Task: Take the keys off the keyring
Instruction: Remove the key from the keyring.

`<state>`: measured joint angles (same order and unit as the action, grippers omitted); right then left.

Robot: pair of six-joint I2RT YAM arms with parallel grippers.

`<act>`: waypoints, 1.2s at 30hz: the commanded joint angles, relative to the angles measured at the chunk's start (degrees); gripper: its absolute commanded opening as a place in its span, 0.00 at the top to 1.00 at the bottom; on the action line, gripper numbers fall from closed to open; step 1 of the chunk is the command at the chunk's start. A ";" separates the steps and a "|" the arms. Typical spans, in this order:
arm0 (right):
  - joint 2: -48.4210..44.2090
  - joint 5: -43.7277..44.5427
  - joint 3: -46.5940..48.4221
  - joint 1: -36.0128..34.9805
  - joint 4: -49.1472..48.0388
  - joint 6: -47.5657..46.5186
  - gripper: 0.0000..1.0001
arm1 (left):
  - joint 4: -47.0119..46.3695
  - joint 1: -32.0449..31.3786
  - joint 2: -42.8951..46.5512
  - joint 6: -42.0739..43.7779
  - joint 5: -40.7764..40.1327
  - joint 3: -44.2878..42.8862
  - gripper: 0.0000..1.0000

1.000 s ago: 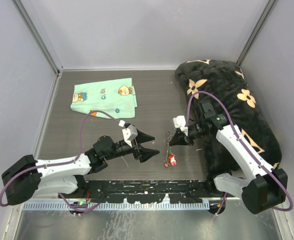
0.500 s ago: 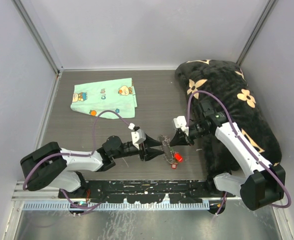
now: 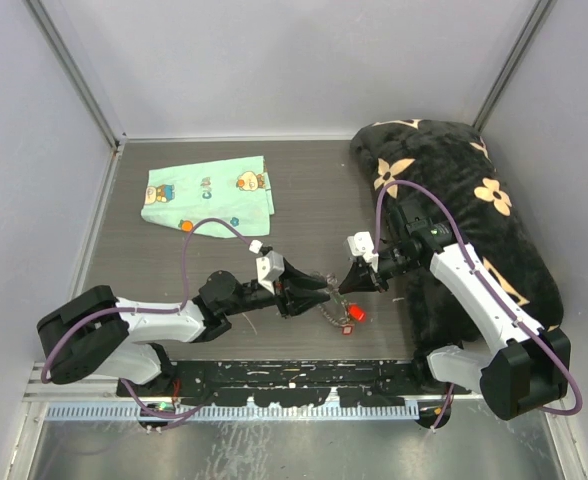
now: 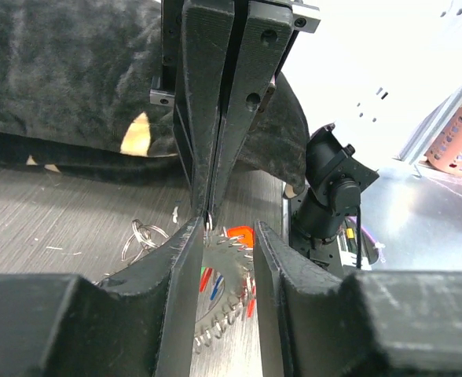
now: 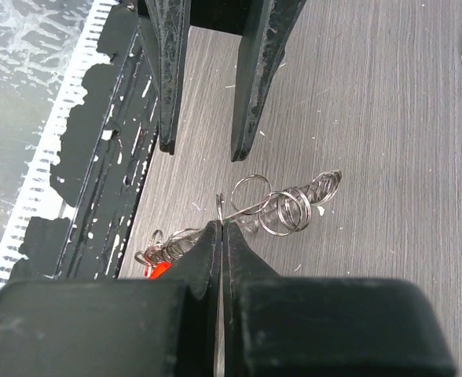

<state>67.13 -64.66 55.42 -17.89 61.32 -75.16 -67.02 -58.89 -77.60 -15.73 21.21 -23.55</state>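
Currently the right gripper is pressed fully together on the thin wire of the keyring, its two fingers meeting with no gap in the right wrist view. The wire comes out just past its tips. A cluster of small rings strung on the wire hangs in the air, just ahead of those tips and to one side.

Facing it tip to tip is the left gripper. Its fingers are parted to a moderate gap and hold nothing. In the right wrist view its two fingertips hang just beyond the rings and do not touch them.

From the left wrist, the toothed, gear-like rim of the keyring shows low in the gap between its own fingers. The right gripper's closed tips pinch the wire directly ahead of that gap. Keys with red and blue heads lie under the rim, and an orange head shows just beyond it. A red head hangs in the air below the right gripper's tips, on the side nearer the arm bases.

A black cushion lies behind the right gripper. A mint cloth lies well apart from both grippers, beyond the left arm.
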 commanded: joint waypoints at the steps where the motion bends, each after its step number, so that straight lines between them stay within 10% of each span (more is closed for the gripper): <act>1: -1.24 -4.19 2.72 0.09 -0.18 -0.71 0.99 | -2.00 -0.65 1.92 -1.75 -0.77 -2.20 0.68; 36: -1.68 -4.54 2.83 -0.60 -0.72 0.36 0.99 | 17.29 -3.70 0.67 9.53 -6.98 -9.30 0.77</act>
<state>67.11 -65.60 55.72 -18.22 61.34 -74.89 -48.36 -62.41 -76.66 -7.16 14.72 -30.37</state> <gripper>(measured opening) 0.035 0.235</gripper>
